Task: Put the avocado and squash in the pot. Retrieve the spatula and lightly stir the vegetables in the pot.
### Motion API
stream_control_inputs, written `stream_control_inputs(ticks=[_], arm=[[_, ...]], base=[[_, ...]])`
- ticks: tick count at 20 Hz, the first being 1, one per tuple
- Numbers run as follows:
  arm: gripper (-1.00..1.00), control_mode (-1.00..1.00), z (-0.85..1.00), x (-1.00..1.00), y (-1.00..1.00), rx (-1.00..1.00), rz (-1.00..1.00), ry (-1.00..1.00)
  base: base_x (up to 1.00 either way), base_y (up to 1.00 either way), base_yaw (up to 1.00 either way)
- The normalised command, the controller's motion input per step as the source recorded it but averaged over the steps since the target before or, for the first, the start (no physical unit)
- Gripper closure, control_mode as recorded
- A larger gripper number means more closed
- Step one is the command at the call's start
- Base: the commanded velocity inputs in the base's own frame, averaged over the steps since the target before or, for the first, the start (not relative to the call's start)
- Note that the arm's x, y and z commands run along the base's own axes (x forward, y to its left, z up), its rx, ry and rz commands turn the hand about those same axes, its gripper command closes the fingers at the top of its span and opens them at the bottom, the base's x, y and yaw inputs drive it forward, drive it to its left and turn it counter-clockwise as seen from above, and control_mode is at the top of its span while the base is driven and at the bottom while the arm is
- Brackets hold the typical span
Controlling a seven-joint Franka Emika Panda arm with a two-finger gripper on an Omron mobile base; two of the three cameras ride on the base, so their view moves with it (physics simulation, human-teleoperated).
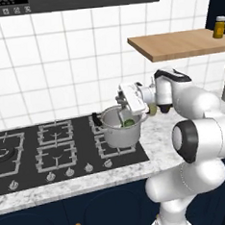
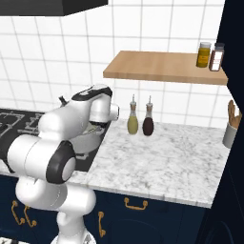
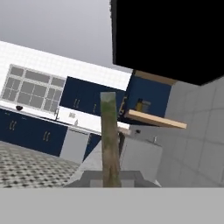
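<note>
The white arm (image 1: 193, 136) reaches to the pot (image 1: 120, 129) on the right-front burner of the stove (image 1: 60, 150), w/ the avocado (image 1: 128, 123) lying inside it under the gripper (image 1: 125, 112), which is closed on a long greenish stick-like thing (image 3: 110, 140), prob. the spatula handle.

The pot (image 1: 119, 128) sits mid-frame with the gripper (image 1: 125, 114) over its mouth. Bare burners (image 1: 54, 143) stretch left. Two bottles (image 2: 140, 119) crowd its right.

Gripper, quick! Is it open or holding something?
Gripper: shut on the spatula, over the pot.
</note>
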Motion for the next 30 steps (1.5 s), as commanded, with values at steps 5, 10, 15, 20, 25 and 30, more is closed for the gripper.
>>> stream_control_inputs(ticks=[5,10,15,20,25,30], arm=[[1.0,-1.0,-0.89,0.28,0.02,0.0,0.0,0.05],[1.0,-1.0,-0.26,0.28,-0.1,-0.01,0.0,0.02],[1.0,-1.0,0.26,0.06,-0.23,-0.02,-0.01,0.0],[1.0,-1.0,0.3,-0.1,-0.05,0.0,0.0,0.0],[1.0,-1.0,0.2,-0.22,0.16,0.12,0.0,0.08],[1.0,-1.0,0.66,-0.23,-0.09,-0.05,-0.01,-0.02]], base=[[0.0,0.0,0.0],[0.0,0.0,0.0],[0.0,0.0,0.0],[0.0,0.0,0.0],[0.0,0.0,0.0],[0.0,0.0,0.0]])
